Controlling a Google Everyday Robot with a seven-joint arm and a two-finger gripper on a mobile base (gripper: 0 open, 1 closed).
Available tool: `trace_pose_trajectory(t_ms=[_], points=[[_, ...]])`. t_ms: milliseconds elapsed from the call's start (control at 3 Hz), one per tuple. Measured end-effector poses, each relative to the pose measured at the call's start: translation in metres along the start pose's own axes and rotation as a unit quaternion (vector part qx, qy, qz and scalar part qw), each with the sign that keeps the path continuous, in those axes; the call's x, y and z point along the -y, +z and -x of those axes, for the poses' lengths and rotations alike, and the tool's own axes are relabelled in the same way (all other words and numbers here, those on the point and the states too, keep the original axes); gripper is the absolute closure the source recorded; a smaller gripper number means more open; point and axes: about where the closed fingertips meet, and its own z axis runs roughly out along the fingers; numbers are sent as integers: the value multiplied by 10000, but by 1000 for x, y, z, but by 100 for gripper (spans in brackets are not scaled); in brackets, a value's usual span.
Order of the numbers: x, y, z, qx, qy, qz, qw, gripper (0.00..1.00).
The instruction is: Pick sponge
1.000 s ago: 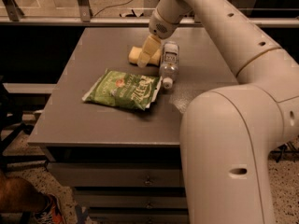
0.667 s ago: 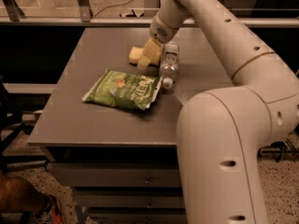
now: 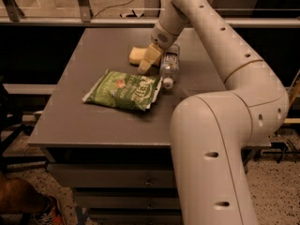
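Grey table (image 3: 84,121): gripper (image 3: 145,64) low at the sponge (image 3: 135,55) (bottle (image 3: 169,63) just beside), not yet gripping it. Approach step; next needs closing on the sponge, lifting.

You had a pale yellow gripper (image 3: 146,63) just beside a plain yellow-tan sponge (image 3: 135,55), a green bag (image 3: 124,90) with white lettering, a clear bottle (image 3: 169,63) with a white cap, a dark grey table (image 3: 93,46), a cream arm (image 3: 225,41) dotted with dark holes.
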Motion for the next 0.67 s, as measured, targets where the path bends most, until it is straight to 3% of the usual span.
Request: trace_pose_trajectory(t_ms=[667], points=[[0, 3, 2, -5, 42, 127, 9999, 57]])
